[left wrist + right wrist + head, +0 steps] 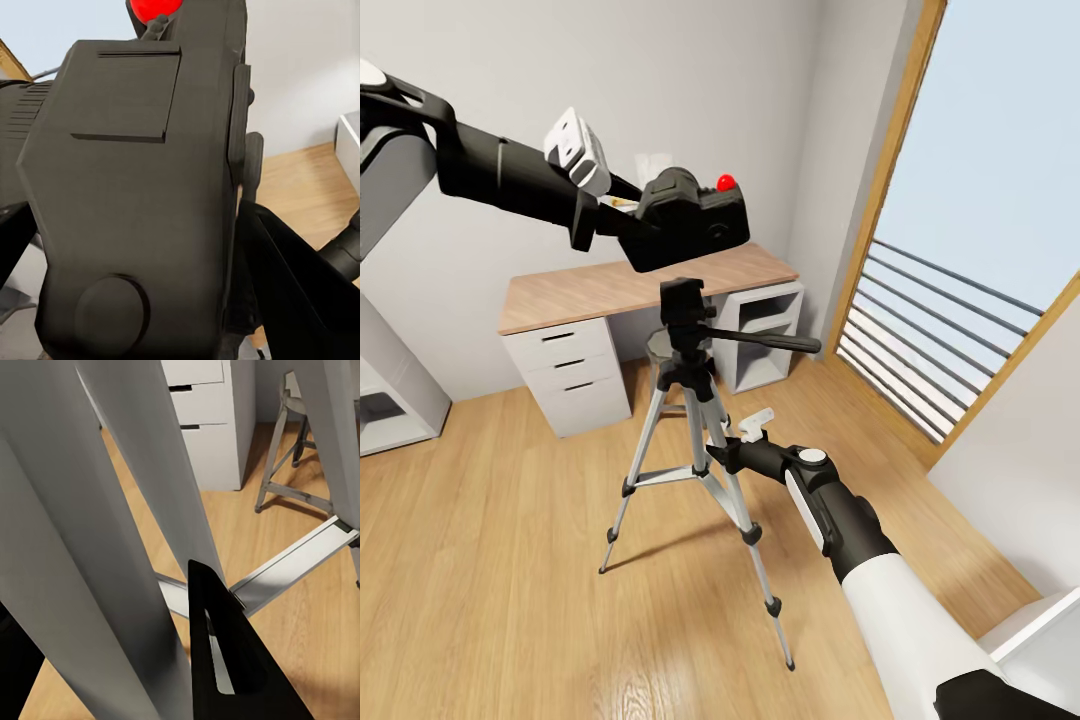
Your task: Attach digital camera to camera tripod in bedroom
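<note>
The bedroom has a wood floor [510, 560], grey walls, and a tall window [980, 230] with bars on the right. A desk [590, 285] with a wood top and white drawers stands by the far wall.

The tripod [695, 440] stands in the middle of the floor, in front of the desk. Its three silver legs are spread out. Its black head [682, 305] is on top, and a long black handle [765, 340] sticks out to the right.

The left arm reaches in from the left. The left gripper [622, 215] is closed on the camera [690, 220] and holds it in the air, just above the tripod head and a bit apart from it. The camera has a red button [726, 183] on top. In the left wrist view the camera [135, 202] is very close, with a black finger [289, 277] beside it.

The right arm reaches in from the near right. The right gripper [722, 452] is at a tripod leg, partway up. In the right wrist view one black finger [225, 660] is between the silver legs [90, 547]. I cannot tell if this gripper is open or closed.
</note>
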You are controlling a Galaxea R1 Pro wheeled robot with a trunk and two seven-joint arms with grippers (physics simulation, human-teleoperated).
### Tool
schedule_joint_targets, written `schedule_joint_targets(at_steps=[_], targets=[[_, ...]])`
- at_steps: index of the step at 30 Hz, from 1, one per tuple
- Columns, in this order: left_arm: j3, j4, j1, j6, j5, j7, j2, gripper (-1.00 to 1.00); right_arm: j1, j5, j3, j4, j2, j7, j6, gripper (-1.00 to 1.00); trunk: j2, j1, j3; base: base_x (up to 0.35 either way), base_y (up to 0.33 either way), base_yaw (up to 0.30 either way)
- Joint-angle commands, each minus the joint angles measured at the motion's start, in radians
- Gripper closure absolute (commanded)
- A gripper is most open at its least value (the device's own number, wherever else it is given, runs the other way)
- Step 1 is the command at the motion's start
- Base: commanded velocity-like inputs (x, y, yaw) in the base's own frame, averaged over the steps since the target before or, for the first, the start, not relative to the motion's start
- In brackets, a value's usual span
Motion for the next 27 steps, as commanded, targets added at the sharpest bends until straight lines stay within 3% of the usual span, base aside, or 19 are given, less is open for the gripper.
schedule_joint_targets(at_steps=[1, 4, 7, 10, 18, 20, 22, 24, 27], targets=[[-0.003, 0.0, -0.002, 0.001, 0.003, 0.003, 0.001, 1.0, -0.001, 0.01, -0.001, -0.001, 0.001, 0.006, 0.004, 1.0, -0.002, 0.001, -0.002, 0.0, 0.0, 0.0], [-0.005, -0.001, -0.002, -0.028, -0.02, 0.005, 0.0, 1.0, -0.001, 0.01, -0.001, -0.001, 0.001, 0.006, 0.005, 1.0, -0.002, 0.001, -0.002, 0.0, 0.0, 0.0], [-0.007, -0.003, -0.002, -0.157, -0.06, 0.005, 0.005, 1.0, -0.001, 0.007, -0.001, -0.001, 0.002, 0.006, 0.004, 1.0, -0.002, 0.001, -0.002, 0.0, 0.0, 0.0], [-0.017, -0.003, -0.002, -0.22, -0.068, 0.004, 0.007, 1.0, -0.001, 0.006, -0.001, -0.001, 0.002, 0.005, 0.0, 1.0, -0.002, 0.001, -0.002, 0.0, 0.0, 0.0], [-0.056, 0.0, -0.002, -0.257, -0.073, 0.004, 0.01, 1.0, -0.001, 0.008, -0.001, -0.001, 0.001, 0.004, -0.003, 1.0, -0.002, 0.001, -0.002, 0.0, 0.0, 0.0], [-0.089, 0.0, -0.002, -0.259, -0.073, 0.003, 0.014, 1.0, -0.001, 0.008, -0.001, -0.001, 0.001, 0.003, -0.003, 1.0, -0.002, 0.001, -0.002, 0.0, 0.0, 0.0], [-0.156, 0.0, -0.002, -0.261, -0.072, 0.003, 0.022, 1.0, -0.001, 0.007, -0.002, -0.001, 0.001, 0.003, -0.003, 1.0, -0.002, 0.001, -0.002, 0.0, 0.0, 0.0], [-0.184, 0.001, -0.002, -0.262, -0.071, 0.003, 0.028, 1.0, -0.001, 0.007, -0.001, -0.001, 0.001, 0.003, -0.003, 1.0, -0.002, 0.001, -0.002, 0.0, 0.0, 0.0], [-0.228, 0.002, -0.002, -0.264, -0.063, 0.005, 0.069, 1.0, -0.001, 0.008, -0.001, -0.001, 0.001, 0.002, -0.003, 1.0, -0.002, 0.001, -0.002, 0.0, 0.0, 0.0]])
